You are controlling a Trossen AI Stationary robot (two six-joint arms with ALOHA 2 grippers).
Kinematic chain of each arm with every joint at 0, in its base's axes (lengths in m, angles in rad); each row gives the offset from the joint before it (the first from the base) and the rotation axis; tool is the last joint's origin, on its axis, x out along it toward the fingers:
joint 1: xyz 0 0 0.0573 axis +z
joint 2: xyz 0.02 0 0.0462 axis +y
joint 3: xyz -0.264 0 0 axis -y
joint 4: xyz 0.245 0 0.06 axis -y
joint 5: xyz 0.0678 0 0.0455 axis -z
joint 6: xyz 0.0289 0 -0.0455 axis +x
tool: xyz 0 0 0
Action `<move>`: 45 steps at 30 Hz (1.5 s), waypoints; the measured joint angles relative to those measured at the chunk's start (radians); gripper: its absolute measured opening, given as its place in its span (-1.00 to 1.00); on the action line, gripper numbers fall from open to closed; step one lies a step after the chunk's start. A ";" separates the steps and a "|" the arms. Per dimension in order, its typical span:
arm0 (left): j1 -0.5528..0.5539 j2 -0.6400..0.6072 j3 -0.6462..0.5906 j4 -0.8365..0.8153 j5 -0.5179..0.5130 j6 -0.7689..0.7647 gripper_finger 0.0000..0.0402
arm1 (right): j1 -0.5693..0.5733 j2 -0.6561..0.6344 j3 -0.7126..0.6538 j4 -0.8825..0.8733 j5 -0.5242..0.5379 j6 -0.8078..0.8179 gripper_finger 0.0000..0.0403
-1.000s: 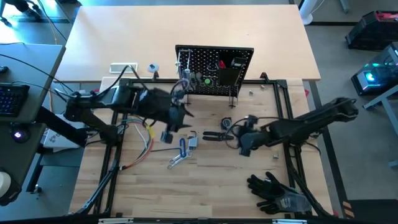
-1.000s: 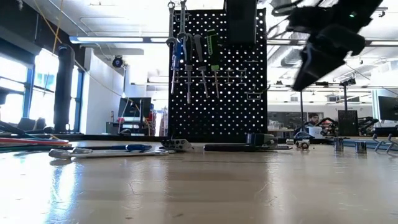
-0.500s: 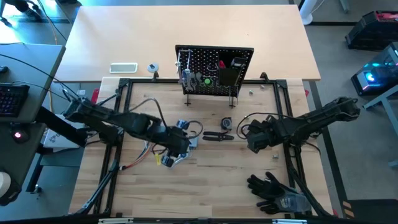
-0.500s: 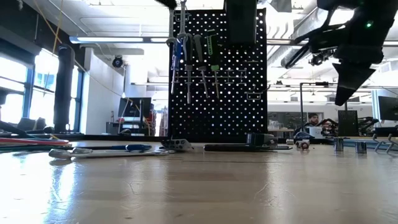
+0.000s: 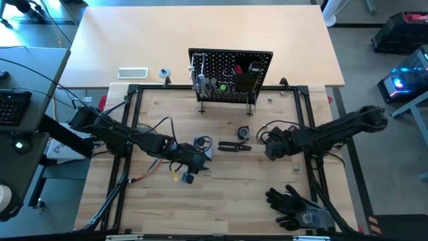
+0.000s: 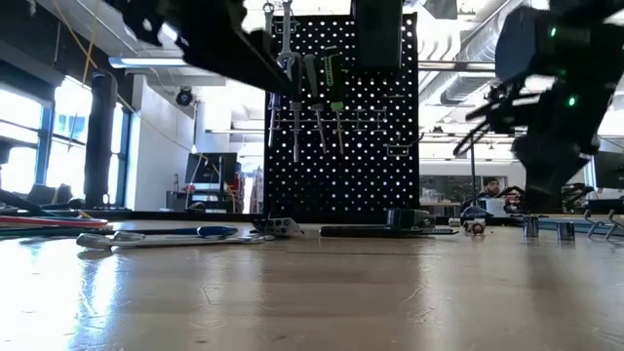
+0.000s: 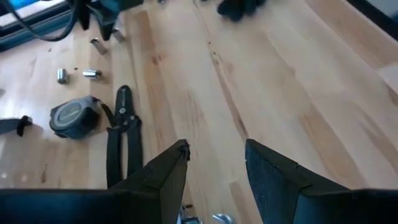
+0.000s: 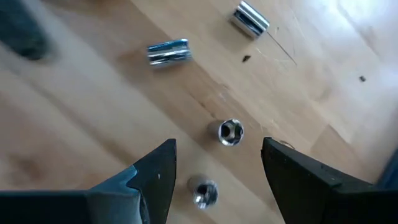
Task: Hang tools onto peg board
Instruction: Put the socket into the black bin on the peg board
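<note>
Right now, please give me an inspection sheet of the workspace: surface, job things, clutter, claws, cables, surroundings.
Surface: wooden table, inside a black frame.
Job things: peg board upright, several tools already hanging; black pliers lying flat; wrench lying flat.
Clutter: tape measure beside the pliers; small silver sockets scattered; black gloves near the front edge.
Claws: left claw open, low over the table; right claw open above the sockets.
Cables: coloured wires along the left arm.
Surroundings: a person far behind, in the low view.
</note>
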 joint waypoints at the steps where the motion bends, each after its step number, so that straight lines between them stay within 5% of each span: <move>1: 0.004 0.000 -0.023 0.037 0.001 -0.007 -0.23 | -0.012 0.000 -0.018 0.026 0.001 0.000 0.13; 8: 0.028 0.000 -0.133 0.235 0.004 -0.052 -0.23 | -0.091 0.000 -0.104 0.152 0.038 -0.004 0.13; 16: 0.034 0.000 -0.149 0.269 0.004 -0.050 -0.23 | -0.132 0.000 -0.175 0.297 0.033 -0.035 0.06; 26: 0.040 0.000 -0.149 0.277 0.004 -0.043 -0.23 | -0.126 -0.002 -0.200 0.370 -0.004 -0.068 -0.76; 45: 0.040 0.000 -0.149 0.278 0.003 -0.051 -0.23 | -0.121 -0.042 -0.102 0.342 -0.009 -0.193 -0.75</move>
